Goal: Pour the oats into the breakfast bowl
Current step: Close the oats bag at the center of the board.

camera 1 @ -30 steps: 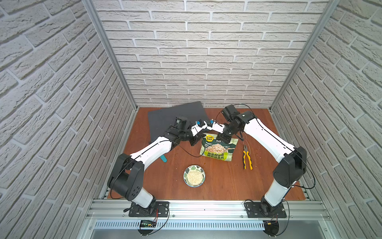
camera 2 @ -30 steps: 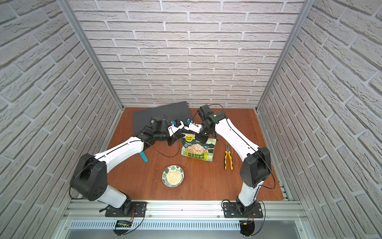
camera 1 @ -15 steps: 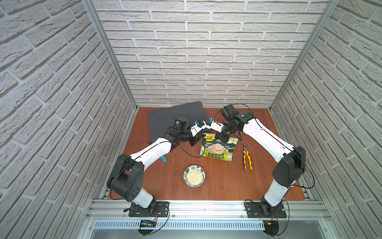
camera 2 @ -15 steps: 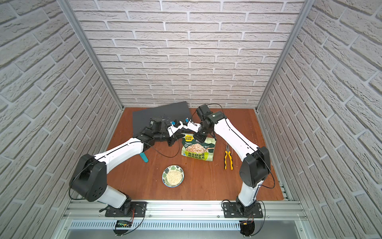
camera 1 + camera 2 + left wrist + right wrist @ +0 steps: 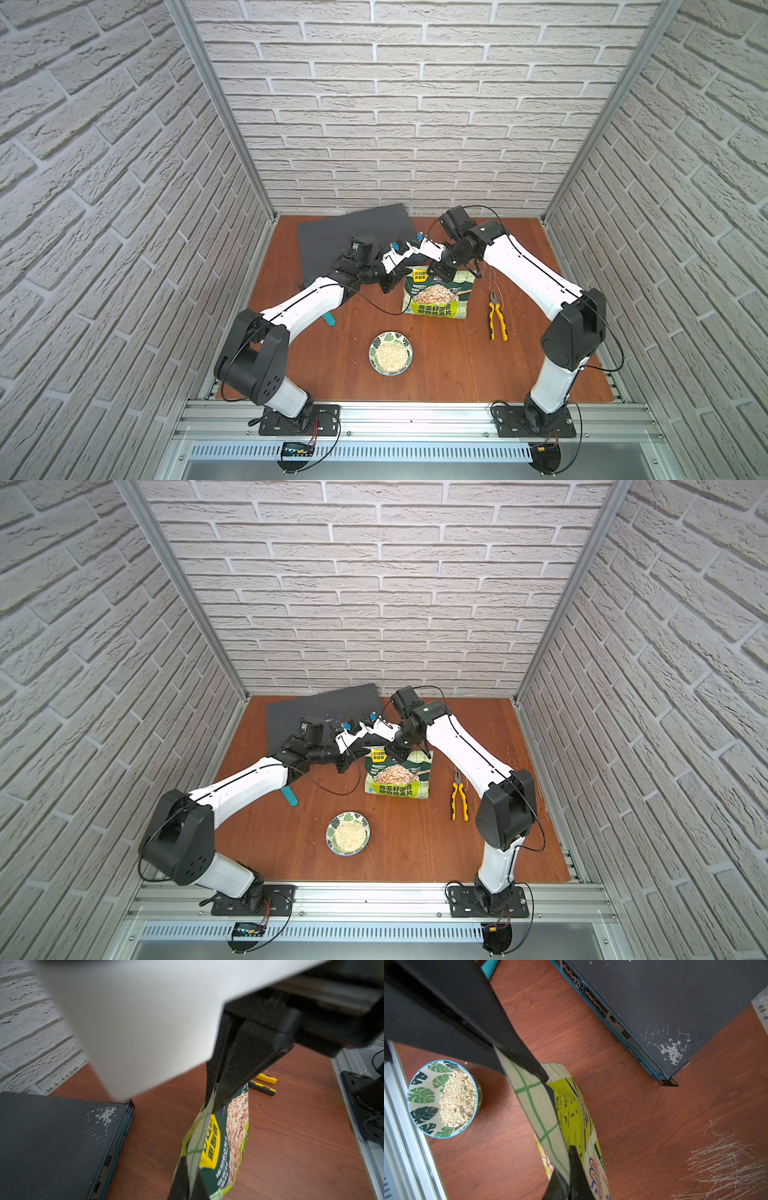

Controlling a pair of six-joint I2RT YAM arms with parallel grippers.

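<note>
Green-and-lime checked plastic is what both of your grippers are holding: one pouch (image 5: pixel 438 297), gripped along its top edge. Your left gripper (image 5: pixel 188 1181) is closed on one end of that edge, with the film pinched flat between its black fingers (image 5: pixel 179 1176). Your right gripper (image 5: pixel 568 1180) is closed near the middle, just beside the left one. The pouch's printed front faces the rail side in both top views. You cannot tell whether its bottom rests on the wood.

Count one breakfast bowl (image 5: pixel 376 345), white with green leaf prints and a blue rim. It stands alone on the table (image 5: pixel 449 374), nearer the arm bases than the pouch and well apart from it. The oats (image 5: pixel 457 1101) lie heaped inside it, pale and flaky. A single flake lies on the wood just beside its rim.

Around them you have:
- one pair of yellow-handled pliers (image 5: pixel 497 320), lying flat near the pouch on its right-arm side;
- one flat dark box (image 5: pixel 320 717) with a scratched lid, behind the left gripper against the back wall;
- one teal object (image 5: pixel 289 796), partly hidden under your left arm.

Between pouch and bowl there is only bare wood.
</note>
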